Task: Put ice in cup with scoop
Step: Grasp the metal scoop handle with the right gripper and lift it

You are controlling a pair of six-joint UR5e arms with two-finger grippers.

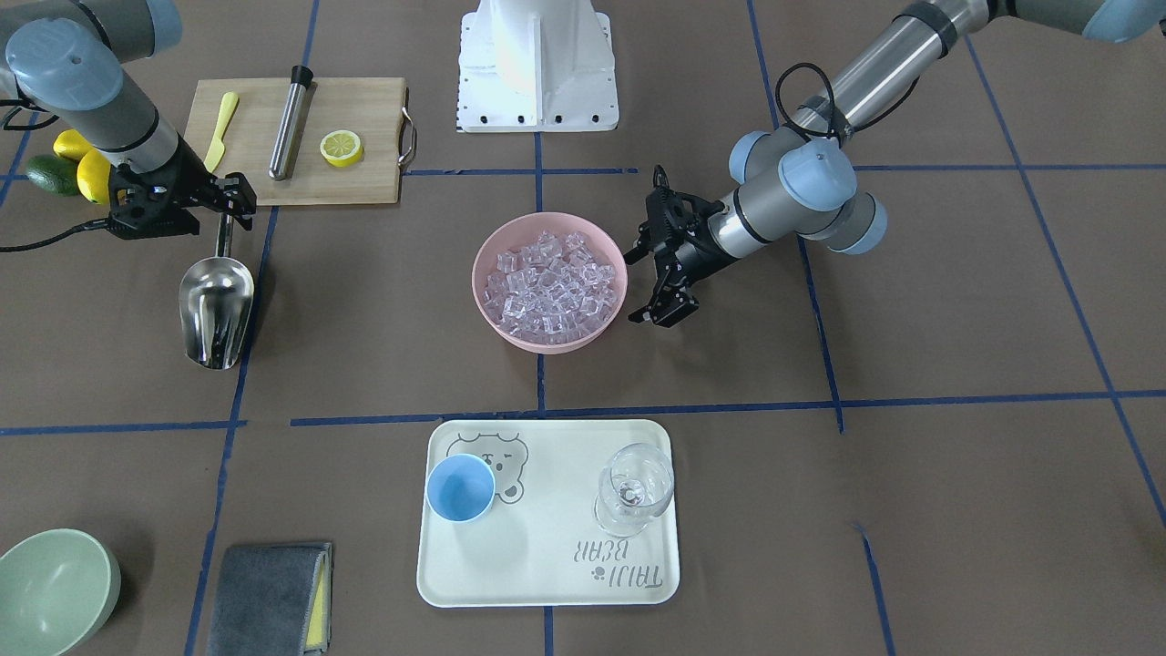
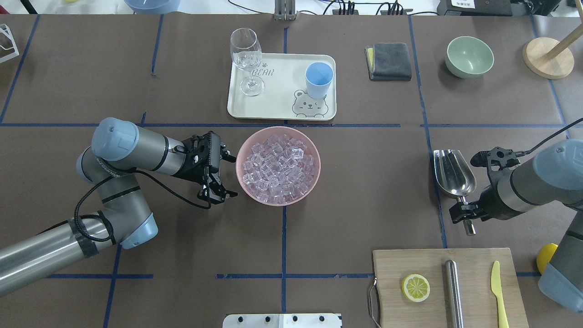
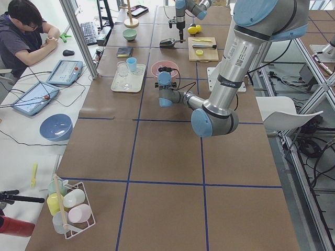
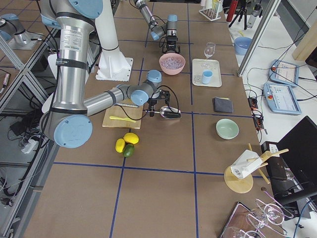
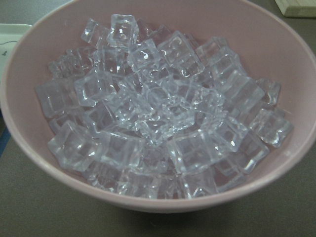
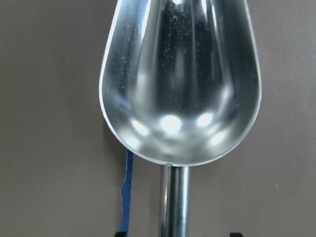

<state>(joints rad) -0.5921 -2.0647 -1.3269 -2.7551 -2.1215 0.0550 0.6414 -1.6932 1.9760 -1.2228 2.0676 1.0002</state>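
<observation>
The ice (image 1: 549, 290) fills a pink bowl (image 1: 549, 344) at the table's middle and shows close up in the left wrist view (image 5: 158, 113). My left gripper (image 2: 229, 176) is open and empty, right beside the bowl's rim. The steel scoop (image 1: 216, 305) lies on the table and is empty in the right wrist view (image 6: 180, 84). My right gripper (image 1: 228, 202) is open, its fingers on either side of the scoop's handle. The light-blue cup (image 1: 460, 487) stands empty on a cream tray (image 1: 547, 565).
A clear stemmed glass (image 1: 633, 487) shares the tray. A cutting board (image 1: 355, 182) holds a steel cylinder (image 1: 290, 123), a lemon slice (image 1: 341, 148) and a yellow knife. A pale-green bowl (image 1: 50, 592) and a grey cloth (image 1: 269, 597) lie beyond the scoop.
</observation>
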